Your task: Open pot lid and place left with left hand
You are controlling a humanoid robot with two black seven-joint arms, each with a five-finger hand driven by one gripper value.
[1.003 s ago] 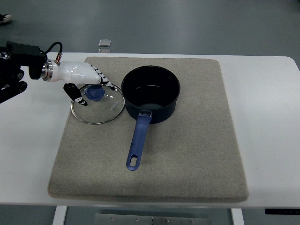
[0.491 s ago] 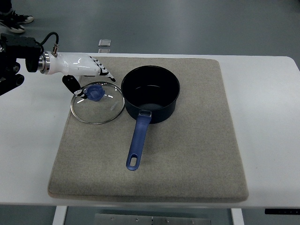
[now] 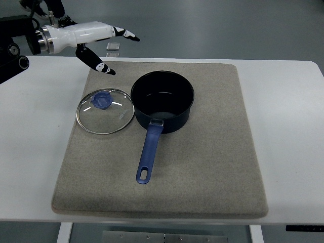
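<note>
A dark blue pot with a long blue handle stands open on the grey mat. Its glass lid with a blue knob lies flat on the mat just left of the pot, touching nothing else. My left hand is white with black fingertips; it is raised above the mat's far left corner, well clear of the lid, fingers spread and empty. The right arm is out of view.
The mat lies on a white table. A small grey block sits at the table's far edge behind the hand. The left arm's black forearm comes in at the upper left.
My left hand has let go of the lid's knob, opened, and risen up and away toward the far left. The lid stays flat on the mat beside the pot.
</note>
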